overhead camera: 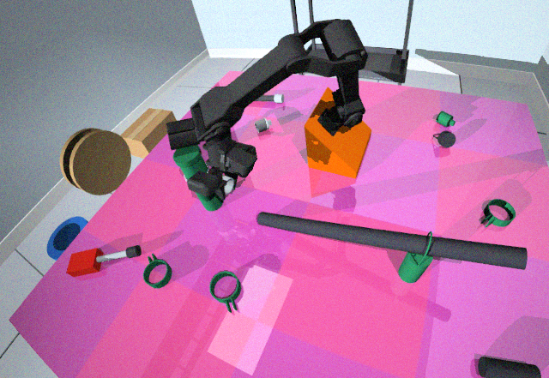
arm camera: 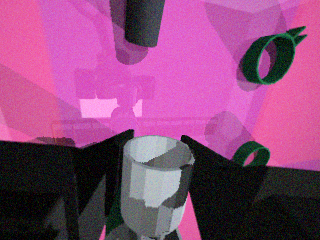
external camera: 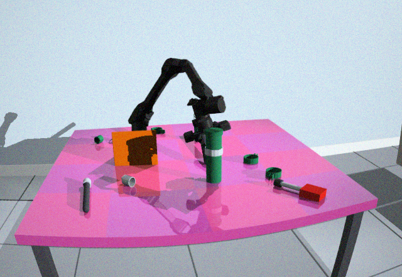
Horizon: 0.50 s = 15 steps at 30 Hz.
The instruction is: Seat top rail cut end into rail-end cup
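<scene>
The dark rail (overhead camera: 336,231) (arm camera: 144,22) passes through the loop (overhead camera: 429,244) on the short green post (overhead camera: 413,269). Its near end is free, away from the cup. The big green post (overhead camera: 190,168) (external camera: 214,171) stands upright, with the pale brace band (external camera: 213,152) around it, a little above mid-height and below the post cap (external camera: 213,131). My gripper (overhead camera: 225,183) (external camera: 203,136) (arm camera: 157,137) is beside the post, shut on the pale grey rail-end cup (arm camera: 152,187). The cup's open mouth faces away from the wrist and is empty. Its joint to the band is hidden.
An orange block (overhead camera: 339,153) (external camera: 120,149) stands near the arm's base. Green bands (overhead camera: 157,273) (overhead camera: 225,288) (overhead camera: 499,213) lie around the table. A red-headed mallet (overhead camera: 84,262) (external camera: 312,192) and a loose grey cup (overhead camera: 262,125) (external camera: 128,181) lie near the post's sides.
</scene>
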Available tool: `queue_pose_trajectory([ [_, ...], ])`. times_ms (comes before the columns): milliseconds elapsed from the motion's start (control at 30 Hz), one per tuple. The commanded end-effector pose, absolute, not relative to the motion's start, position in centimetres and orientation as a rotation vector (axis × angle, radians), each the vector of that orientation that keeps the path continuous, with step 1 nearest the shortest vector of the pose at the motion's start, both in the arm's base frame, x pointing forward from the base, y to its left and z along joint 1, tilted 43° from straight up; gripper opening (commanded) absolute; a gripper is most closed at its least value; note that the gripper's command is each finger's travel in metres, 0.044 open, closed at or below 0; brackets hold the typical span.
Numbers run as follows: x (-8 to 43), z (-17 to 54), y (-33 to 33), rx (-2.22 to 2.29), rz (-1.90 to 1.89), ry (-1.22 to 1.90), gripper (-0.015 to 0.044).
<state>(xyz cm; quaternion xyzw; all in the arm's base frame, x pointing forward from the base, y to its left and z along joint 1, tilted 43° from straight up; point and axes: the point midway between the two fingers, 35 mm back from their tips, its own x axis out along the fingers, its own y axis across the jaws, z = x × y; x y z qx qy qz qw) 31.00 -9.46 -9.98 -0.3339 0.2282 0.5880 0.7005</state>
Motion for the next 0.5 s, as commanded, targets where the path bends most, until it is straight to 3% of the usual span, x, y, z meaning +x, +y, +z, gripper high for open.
queue_pose_trajectory([
  [0, 31.24, -9.98, -9.4, -0.73, 1.3, 0.525, 0.0],
  [467, 31.02, -9.98, -9.42, -0.745, 1.31, 0.505, 0.0],
])
